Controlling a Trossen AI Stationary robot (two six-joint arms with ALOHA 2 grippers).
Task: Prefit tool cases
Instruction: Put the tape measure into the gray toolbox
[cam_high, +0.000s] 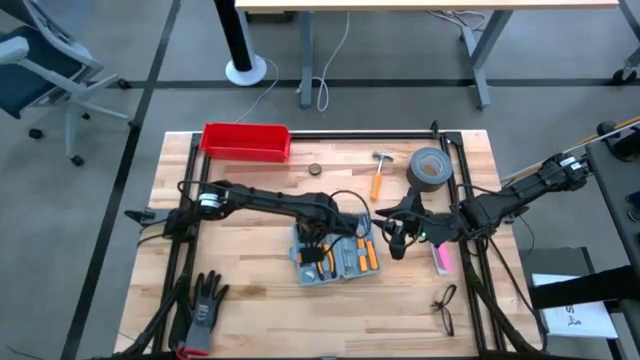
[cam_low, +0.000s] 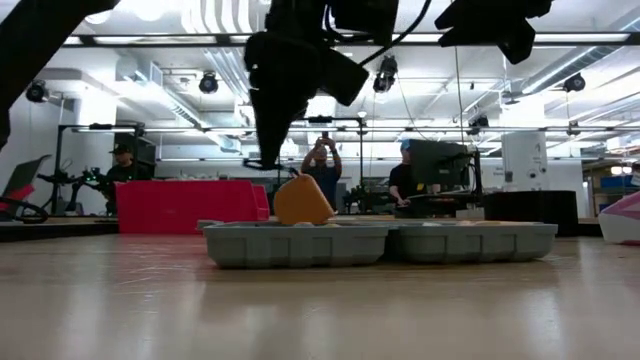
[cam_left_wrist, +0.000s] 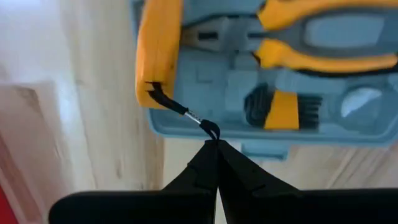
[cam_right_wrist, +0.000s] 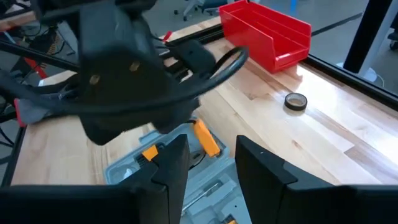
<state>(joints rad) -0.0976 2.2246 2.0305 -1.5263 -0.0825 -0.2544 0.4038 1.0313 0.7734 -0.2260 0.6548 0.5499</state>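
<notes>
Only left wrist view, left pincer pinching cord loop

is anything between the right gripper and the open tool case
Partly. The left gripper, shut on a thin cord of a yellow tool, hangs over the tool case, and its arm crosses the right wrist view. The right gripper, open, hovers beside the case's right end.

Tool case: moulded grey-blue plastic, matt, smooth, directly under the closed left gripper. Fingers matt black plastic. Yellow tool handle just ahead of the fingertips: smooth plastic, slight sheen; thin black cord at its end. Table: pale wood planks, satin, visible grain. Red bin, well beyond the right gripper: glossy plastic.
</notes>
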